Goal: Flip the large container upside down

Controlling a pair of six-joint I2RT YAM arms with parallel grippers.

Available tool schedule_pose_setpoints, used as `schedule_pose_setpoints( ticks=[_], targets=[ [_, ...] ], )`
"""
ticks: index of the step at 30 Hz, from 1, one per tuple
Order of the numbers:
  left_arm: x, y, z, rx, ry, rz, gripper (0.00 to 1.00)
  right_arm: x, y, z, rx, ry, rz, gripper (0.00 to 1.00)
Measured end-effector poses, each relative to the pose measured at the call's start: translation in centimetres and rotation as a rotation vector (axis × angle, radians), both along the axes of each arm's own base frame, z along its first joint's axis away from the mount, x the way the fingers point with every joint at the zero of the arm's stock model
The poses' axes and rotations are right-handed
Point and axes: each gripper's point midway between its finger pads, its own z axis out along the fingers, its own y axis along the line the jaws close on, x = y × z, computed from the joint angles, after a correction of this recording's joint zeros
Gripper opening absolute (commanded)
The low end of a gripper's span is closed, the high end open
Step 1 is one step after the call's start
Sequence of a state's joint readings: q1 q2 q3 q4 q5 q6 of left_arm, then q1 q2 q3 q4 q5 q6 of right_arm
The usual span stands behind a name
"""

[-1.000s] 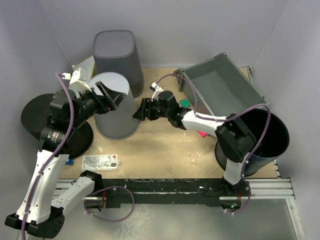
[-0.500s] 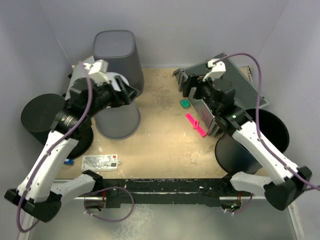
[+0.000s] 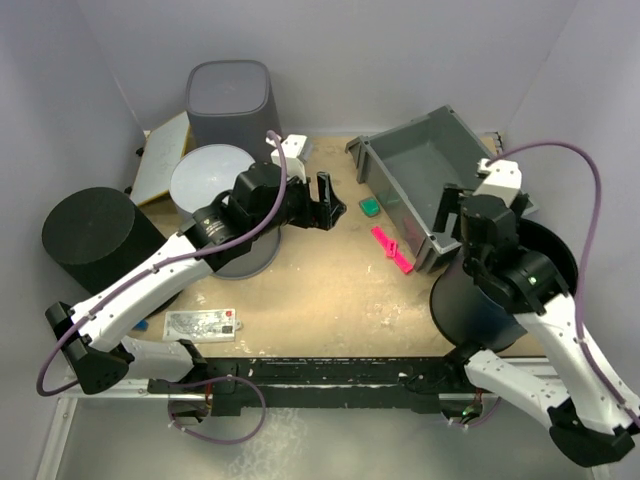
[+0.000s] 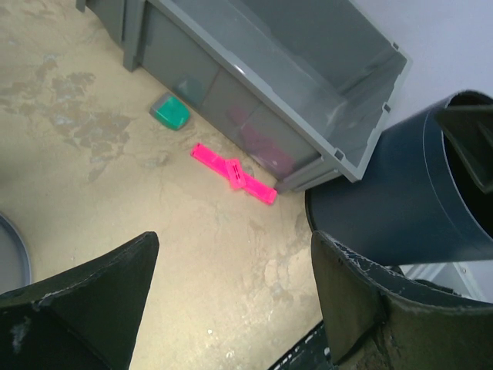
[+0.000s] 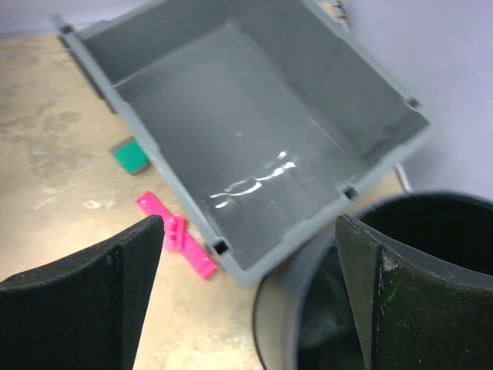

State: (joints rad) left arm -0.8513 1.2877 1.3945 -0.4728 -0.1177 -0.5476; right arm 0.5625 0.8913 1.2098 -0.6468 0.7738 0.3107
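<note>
- Left arm (image 3: pixel 150 280): extends from its base at the lower left, up and to the right in a long, low reach, with the wrist near mid-table.
- Left gripper (image 3: pixel 328 203): points to the right. The wrist view shows both dark fingers (image 4: pixel 85 308) spread wide apart, with nothing between them.
- Right arm (image 3: pixel 560 330): rises from its base at the lower right, with the elbow folded and the forearm directed up and to the left.
- Right gripper (image 3: pixel 447 212): points to the back. In its own wrist view the fingers (image 5: pixel 85 293) stand wide apart and empty.
</note>
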Motion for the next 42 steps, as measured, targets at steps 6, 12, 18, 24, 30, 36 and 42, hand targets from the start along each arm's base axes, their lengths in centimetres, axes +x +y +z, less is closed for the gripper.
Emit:
schedule_pose_setpoints(
  ticks=[6,12,18,24,30,36,42],
  targets=[
    [0.6,-0.2,0.5,-0.023,-0.03,0.016,0.77,-4.4,-3.6,0.0,0.061,-0.019,-0.114,0.89],
    [0.8,-0.5,-1.2,-0.017,-0.011,0.018,0.77,-5.9,-3.9,-3.1,0.119,0.052,-0.155,0.84],
    [1.0,-0.8,-1.8,-0.025,-0.007,0.02,0.77,-5.7,-2.0,-6.1,0.161,0.151,-0.106,0.71],
    [0.9,-0.9,-2.7,-0.021,0.004,0.016,0.77,-5.7,-1.5,-7.0,0.177,0.177,-0.094,0.51],
    [0.9,-1.1,-2.6,-0.036,0.01,0.017,0.77,-5.6,-1.3,-7.1,0.181,0.176,-0.092,0.0],
    [1.2,-1.3,-2.9,-0.039,0.008,0.021,0.78,-6.2,-1.5,-6.0,0.14,0.189,-0.043,0.0],
    [2.0,-1.0,-3.4,-0.034,0.018,0.078,0.78,-7.2,-2.0,-0.4,0.117,0.167,0.014,0.0]
  ],
)
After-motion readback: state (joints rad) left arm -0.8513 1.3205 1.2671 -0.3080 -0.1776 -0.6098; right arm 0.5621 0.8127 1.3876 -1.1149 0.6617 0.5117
